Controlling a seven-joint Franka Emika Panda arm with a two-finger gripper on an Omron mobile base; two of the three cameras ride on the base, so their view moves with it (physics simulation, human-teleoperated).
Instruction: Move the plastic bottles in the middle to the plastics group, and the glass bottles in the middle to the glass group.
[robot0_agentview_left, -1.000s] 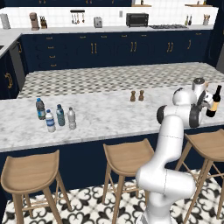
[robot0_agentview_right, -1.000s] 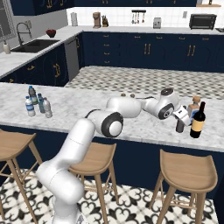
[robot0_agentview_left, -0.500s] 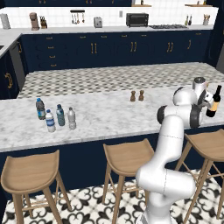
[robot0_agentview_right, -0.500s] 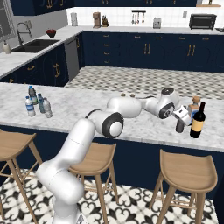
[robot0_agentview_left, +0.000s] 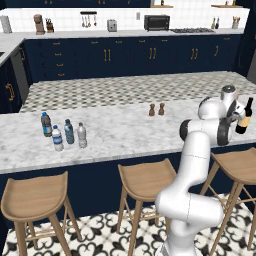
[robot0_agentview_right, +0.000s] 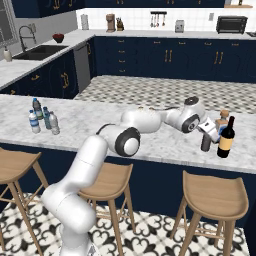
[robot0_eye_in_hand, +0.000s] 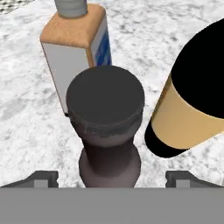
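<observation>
Pincer (robot0_eye_in_hand: 111, 179) spread wide around the brown bottle (robot0_eye_in_hand: 107, 131), gripping nothing; we lift straight up, clearing wine bottle (robot0_eye_in_hand: 192, 100).

The gripper (robot0_eye_in_hand: 112, 178) now stands with its fingertips (robot0_eye_in_hand: 43, 178) spread wide on either side of the dark brown glass bottle (robot0_eye_in_hand: 107, 131), no longer closed on its neck as a second ago. The bottle stands free between them, just under the hand, upright on the marble counter (robot0_eye_in_hand: 26, 122).
</observation>
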